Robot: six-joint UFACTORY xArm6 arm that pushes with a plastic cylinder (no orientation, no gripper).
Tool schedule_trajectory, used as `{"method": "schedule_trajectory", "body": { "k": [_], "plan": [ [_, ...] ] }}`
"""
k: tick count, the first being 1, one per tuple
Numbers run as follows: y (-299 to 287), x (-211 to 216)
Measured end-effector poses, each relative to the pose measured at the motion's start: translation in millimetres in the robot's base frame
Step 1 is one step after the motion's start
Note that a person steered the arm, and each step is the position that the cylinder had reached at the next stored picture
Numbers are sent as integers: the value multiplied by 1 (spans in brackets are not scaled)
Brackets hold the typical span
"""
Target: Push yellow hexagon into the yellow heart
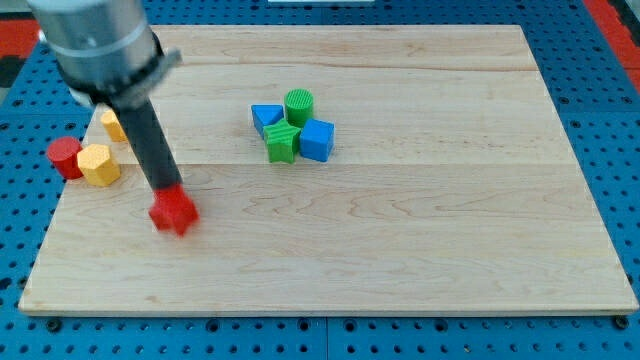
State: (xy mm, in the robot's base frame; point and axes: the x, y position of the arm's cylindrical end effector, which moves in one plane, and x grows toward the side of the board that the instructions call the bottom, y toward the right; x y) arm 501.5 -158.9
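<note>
1. The yellow hexagon [99, 164] sits near the counter's [420, 250] left edge, apart from the partly hidden yellow heart [112, 125] above it; I judge the push not done.
2. My tip [168, 190], right of the hexagon, touches a red block [173, 212]; no fingers exist.
3. Count: two yellow, two red (red cylinder [65, 157] left of hexagon), two blue, two green.

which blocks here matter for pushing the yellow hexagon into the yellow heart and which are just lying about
For the job:
yellow hexagon block
yellow heart block, partly hidden behind the rod
my tip, against the red block, right of the hexagon

Lying about:
red cylinder
red block, shape blurred
green cylinder
green star
blue triangle block
blue cube
</note>
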Motion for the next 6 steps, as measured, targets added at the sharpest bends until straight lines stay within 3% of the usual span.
{"method": "schedule_trajectory", "body": {
  "k": [1, 2, 4, 5, 6],
  "plan": [
    [-66, 7],
    [-96, 4],
    [-64, -73],
    [-11, -23],
    [-14, 25]
  ]
}}
